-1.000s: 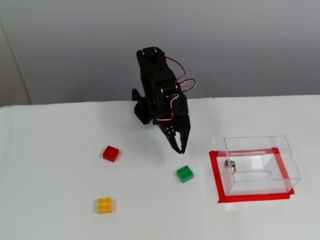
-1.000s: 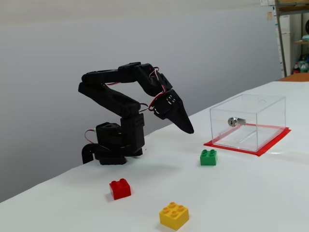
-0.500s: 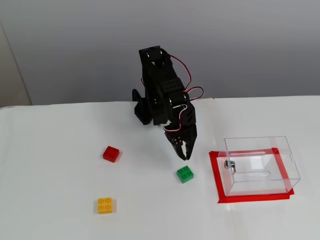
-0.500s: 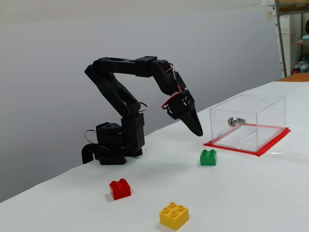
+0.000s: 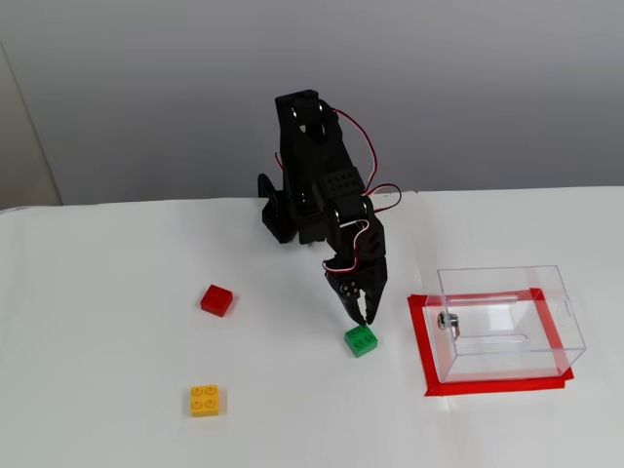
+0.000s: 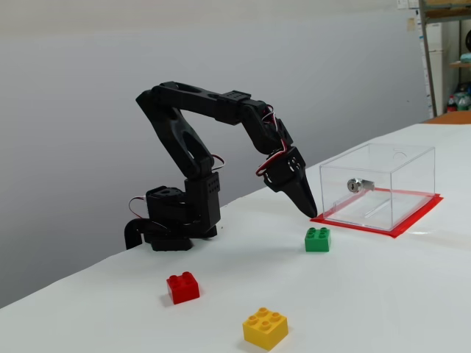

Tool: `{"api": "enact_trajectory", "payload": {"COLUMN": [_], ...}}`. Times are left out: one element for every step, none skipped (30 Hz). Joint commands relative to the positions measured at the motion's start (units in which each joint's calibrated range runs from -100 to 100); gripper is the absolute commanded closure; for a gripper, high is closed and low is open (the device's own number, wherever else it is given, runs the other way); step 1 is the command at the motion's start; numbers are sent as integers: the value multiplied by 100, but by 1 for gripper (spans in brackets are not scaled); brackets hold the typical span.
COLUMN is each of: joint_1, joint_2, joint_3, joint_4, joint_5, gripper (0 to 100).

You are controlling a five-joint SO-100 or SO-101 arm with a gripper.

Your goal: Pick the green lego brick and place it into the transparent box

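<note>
my gripper points down with its two black fingers drawn almost together into a narrow point, nothing between them, the tips hanging just over the back edge of the green lego brick. in the side-on fixed view the same gripper shows a clear gap of air above the green lego brick, which the higher fixed view does not reveal: there the tips seem to meet the brick's edge. the side view cannot show how far my fingers are parted, since they line up as one dark wedge. the brick sits flat on the table, studs up, just to the left of the transparent box in the higher view and in front of it, nearer the camera, in the side view. the box stands on a rectangle of red tape, with a small metal fitting on its wall facing me. further out, a red brick lies well to the left and a yellow brick nearer the front edge, both apart from the green one. my base sits at the back of the white table, against a plain grey wall; the side view alone catches some shelving at the far right.
</note>
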Motion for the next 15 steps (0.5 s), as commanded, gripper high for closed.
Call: {"api": "enact_trajectory", "payload": {"joint_1": [-7, -7, -7, -7, -7, -7, -7, -7, -7, -15, -15, -15, -22, -37, -96], "joint_2": [16, 41, 67, 100, 126, 151, 177, 194, 211, 228, 253, 279, 296, 321, 347], "joint_3": [-265, -265, -265, -265, -265, -265, -265, -265, -265, -265, -265, -265, -265, -265, -265], "joint_4": [-75, -75, -84, -84, -119, -171, -250, -337, -424, -519, -598, -676, -728, -772, -780], "joint_5": [6, -10, -15, -15, -15, -10, 11, 16, 16, 16, 16, 16, 16, 16, 16], "gripper": [91, 87, 83, 79, 75, 72, 70, 68, 67, 66, 66, 66, 66, 66, 66]}}
